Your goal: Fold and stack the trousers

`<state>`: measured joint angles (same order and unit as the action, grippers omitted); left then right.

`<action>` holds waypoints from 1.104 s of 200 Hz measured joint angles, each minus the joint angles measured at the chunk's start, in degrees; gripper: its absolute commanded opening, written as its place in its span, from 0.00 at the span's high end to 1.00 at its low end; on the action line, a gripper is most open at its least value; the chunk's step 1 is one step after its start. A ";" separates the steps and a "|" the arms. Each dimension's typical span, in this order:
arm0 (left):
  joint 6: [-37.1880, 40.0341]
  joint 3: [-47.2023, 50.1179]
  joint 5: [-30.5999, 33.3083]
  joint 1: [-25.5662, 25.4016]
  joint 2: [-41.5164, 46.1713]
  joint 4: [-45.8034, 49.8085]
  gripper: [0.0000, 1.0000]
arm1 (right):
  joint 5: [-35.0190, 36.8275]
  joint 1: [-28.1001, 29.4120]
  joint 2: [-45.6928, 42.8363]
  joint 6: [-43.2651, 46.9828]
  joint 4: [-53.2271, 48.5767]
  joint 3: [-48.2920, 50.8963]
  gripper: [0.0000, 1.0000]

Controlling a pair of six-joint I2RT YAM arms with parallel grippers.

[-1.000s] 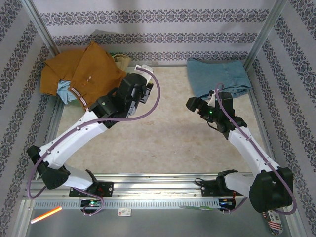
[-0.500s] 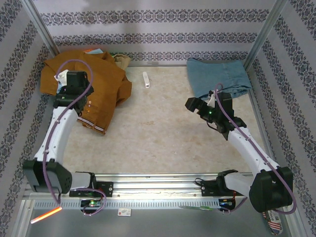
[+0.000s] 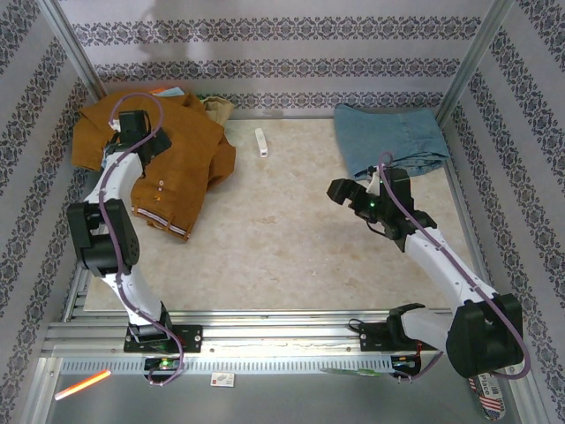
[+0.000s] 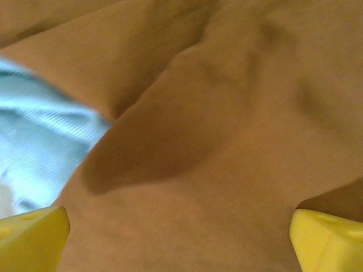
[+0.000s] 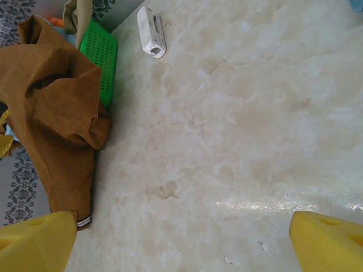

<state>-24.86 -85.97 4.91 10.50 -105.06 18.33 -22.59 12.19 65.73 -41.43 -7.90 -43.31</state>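
Note:
The rust-brown trousers (image 3: 181, 155) lie crumpled at the back left of the table, their red-striped white waistband edge (image 3: 166, 223) pointing toward the front. My left gripper (image 3: 150, 140) hovers over the heap's back part. In the left wrist view it is open (image 4: 181, 249), yellow fingertips (image 4: 34, 241) wide apart just above the brown cloth (image 4: 227, 141), holding nothing. My right gripper (image 3: 340, 190) hangs open right of centre over bare table (image 5: 227, 141), its fingertips (image 5: 326, 241) spread. The trousers (image 5: 62, 113) show at that view's left edge.
A pale light-blue garment (image 4: 39, 141) peeks out beside the brown cloth. Faded blue denim (image 3: 393, 137) lies folded at the back right. A small white object (image 3: 260, 141) rests near the back wall. A green basket (image 5: 102, 56) sits behind the trousers. Metal frame posts edge the table.
My left arm swung from the table's middle back to the left and now sits over the trousers, which spread out flatter. The right gripper shifted slightly left.

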 measured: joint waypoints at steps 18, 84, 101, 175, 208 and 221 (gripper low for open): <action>2.58 -2.32 -0.33 0.02 -1.44 -0.66 0.00 | 0.00 0.09 0.39 0.44 0.04 0.02 0.03; 9.97 -9.60 1.14 0.39 -7.58 -2.23 0.00 | 0.26 0.94 6.27 0.90 0.48 0.02 0.04; 11.28 -13.33 1.29 0.79 -10.95 -1.77 0.00 | 0.50 1.55 7.37 0.94 0.46 -0.09 0.04; 14.62 -17.68 -0.76 1.05 -13.92 -0.74 0.89 | 1.70 1.90 8.41 1.29 0.46 -2.08 0.06; 14.16 -17.55 -4.96 1.22 -13.31 -0.70 1.00 | 1.77 1.97 8.68 1.29 0.46 -3.15 0.07; 13.68 -16.70 -6.23 1.11 -11.93 -0.70 1.00 | 1.88 1.97 8.70 1.29 0.46 -3.43 0.07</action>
<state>-11.18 -102.67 -1.32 11.62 -116.99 17.63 -20.71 14.15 74.43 -40.14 -7.44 -46.74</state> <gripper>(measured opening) 0.053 0.933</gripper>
